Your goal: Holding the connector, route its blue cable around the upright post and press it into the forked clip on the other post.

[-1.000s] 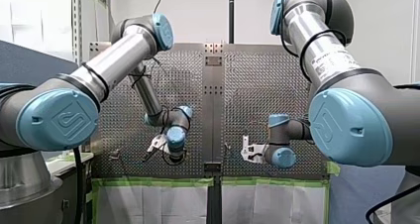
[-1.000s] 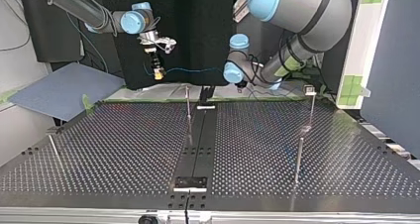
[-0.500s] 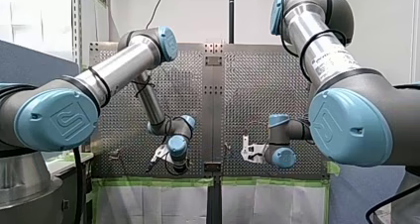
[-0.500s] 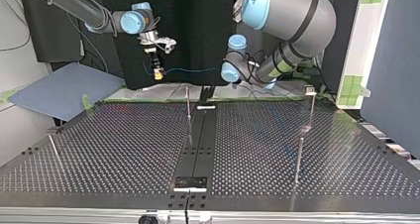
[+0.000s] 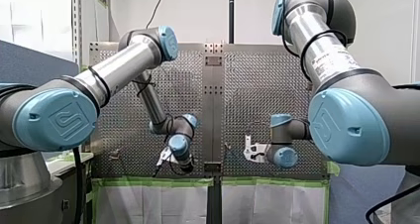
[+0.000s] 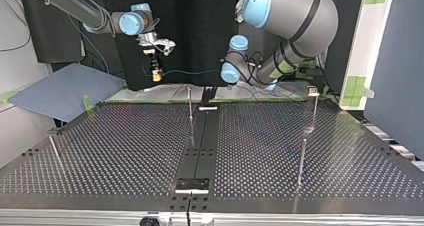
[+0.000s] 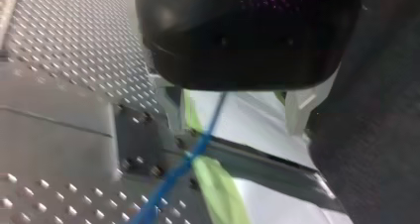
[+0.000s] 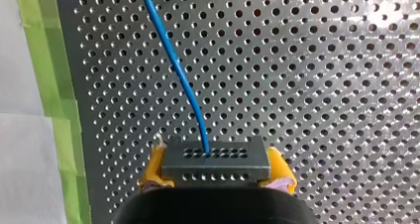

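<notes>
Two arms of brushed silver tubing, dark grey joints and pale-blue caps embossed with a logo: left arm (image 5: 119,68) trails black cables, right arm (image 5: 317,45) carries a white label, yellow pads (image 8: 154,165) at its jaws.

Front camera: between the arms, looking straight at the upright perforated panel. Top camera: high at its upper edge, facing back. Both share the panel; wrist cameras sit close to it.
</notes>
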Available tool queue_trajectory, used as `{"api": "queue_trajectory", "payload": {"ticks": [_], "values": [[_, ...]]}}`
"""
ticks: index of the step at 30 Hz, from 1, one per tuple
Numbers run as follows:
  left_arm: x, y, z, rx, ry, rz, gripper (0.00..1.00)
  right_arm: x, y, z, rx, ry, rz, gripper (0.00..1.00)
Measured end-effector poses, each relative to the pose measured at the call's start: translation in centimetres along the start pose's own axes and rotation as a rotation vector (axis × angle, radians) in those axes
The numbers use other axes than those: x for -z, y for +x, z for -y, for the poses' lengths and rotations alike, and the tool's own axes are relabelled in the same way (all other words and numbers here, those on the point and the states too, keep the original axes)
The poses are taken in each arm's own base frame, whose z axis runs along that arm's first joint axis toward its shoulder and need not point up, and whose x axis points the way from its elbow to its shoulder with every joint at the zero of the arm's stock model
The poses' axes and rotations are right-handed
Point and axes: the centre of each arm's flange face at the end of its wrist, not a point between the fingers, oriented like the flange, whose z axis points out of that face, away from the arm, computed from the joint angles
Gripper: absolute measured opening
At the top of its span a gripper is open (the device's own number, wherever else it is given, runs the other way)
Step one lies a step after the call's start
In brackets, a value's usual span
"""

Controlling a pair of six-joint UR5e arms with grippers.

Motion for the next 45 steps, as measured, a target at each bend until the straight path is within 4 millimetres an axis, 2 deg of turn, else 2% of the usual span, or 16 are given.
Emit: {"api": "queue_trajectory", "payload": {"ticks": [4,8,24,45], "values": [[0.6,-1.6,0.6,0.036,0.041,0.033,1.00,-0.1,0.1,-0.4,0.000,-0.007,-0.002,0.00],[1.1,-2.3,1.4,0.059,0.083,0.048,1.00,-0.4,0.3,-0.8,0.000,-0.014,-0.008,0.00],[2.8,-2.0,5.5,0.046,0.252,0.032,1.00,-1.6,1.1,-2.5,-0.006,-0.040,-0.031,0.00],[2.9,-2.9,6.9,0.059,0.434,0.084,1.00,-1.5,0.9,-1.9,0.009,-0.014,-0.021,0.00]]}}
